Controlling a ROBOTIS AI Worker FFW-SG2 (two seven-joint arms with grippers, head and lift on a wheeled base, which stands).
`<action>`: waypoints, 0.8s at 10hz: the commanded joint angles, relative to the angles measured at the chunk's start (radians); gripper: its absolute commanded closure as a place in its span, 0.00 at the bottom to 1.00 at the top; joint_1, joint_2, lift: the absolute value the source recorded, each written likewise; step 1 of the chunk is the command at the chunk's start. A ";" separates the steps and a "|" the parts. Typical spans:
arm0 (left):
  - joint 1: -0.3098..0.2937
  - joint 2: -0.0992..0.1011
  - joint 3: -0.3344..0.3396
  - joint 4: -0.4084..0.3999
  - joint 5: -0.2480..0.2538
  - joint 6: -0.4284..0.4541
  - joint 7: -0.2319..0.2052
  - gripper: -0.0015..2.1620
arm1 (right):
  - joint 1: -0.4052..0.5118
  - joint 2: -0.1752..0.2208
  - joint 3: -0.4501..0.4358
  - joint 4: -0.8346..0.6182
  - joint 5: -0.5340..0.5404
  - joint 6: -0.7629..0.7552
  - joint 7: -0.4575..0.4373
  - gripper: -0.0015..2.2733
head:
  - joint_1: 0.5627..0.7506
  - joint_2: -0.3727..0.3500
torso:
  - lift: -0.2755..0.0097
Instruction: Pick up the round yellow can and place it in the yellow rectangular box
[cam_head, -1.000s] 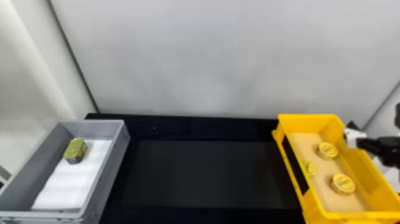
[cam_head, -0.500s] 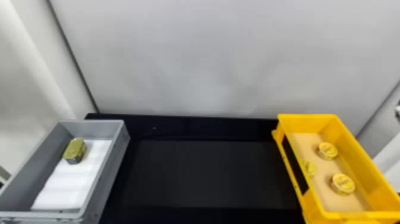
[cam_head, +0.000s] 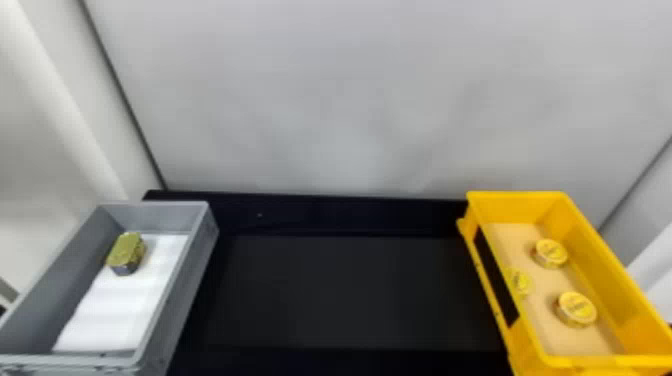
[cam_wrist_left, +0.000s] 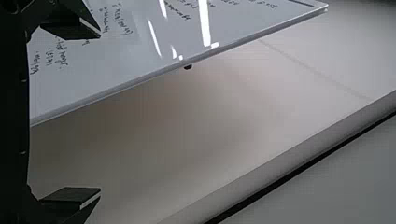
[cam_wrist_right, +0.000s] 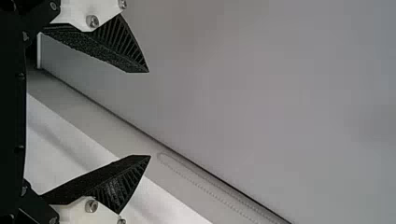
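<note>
Three round yellow cans lie in the yellow rectangular box (cam_head: 595, 227) at the right: one can (cam_head: 550, 253) toward the back, another can (cam_head: 576, 309) nearer the front, and a third can (cam_head: 520, 281) by the left wall, partly seen past it. In the right wrist view my right gripper (cam_wrist_right: 149, 114) stands open with nothing between its fingers, facing a grey wall. My left gripper (cam_wrist_left: 100, 113) is open and holds nothing, with a whiteboard and pale surfaces beyond it.
A grey box (cam_head: 197, 260) at the left holds a green-topped tin (cam_head: 125, 252) on a white sheet (cam_head: 120, 305). Between the two boxes lies a black table (cam_head: 350, 290), with a pale wall (cam_head: 350, 100) behind it.
The right arm, which was over the right side of the yellow box, has moved off to the right and out of the head view. Boxes and cans have not moved.
</note>
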 joint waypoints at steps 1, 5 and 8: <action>0.000 -0.003 0.003 -0.002 0.000 0.001 0.000 0.04 | -0.053 -0.012 -0.051 0.074 -0.012 -0.128 0.046 0.07 | 0.70 0.53 | 0.77; 0.000 -0.003 0.008 -0.006 0.000 0.001 0.000 0.04 | -0.160 -0.028 -0.048 0.090 -0.023 -0.230 0.052 0.07 | 0.70 0.53 | 0.77; 0.000 -0.003 0.003 -0.008 0.000 0.003 0.003 0.04 | -0.231 -0.054 -0.012 0.094 -0.027 -0.241 0.035 0.07 | 0.70 0.53 | 0.77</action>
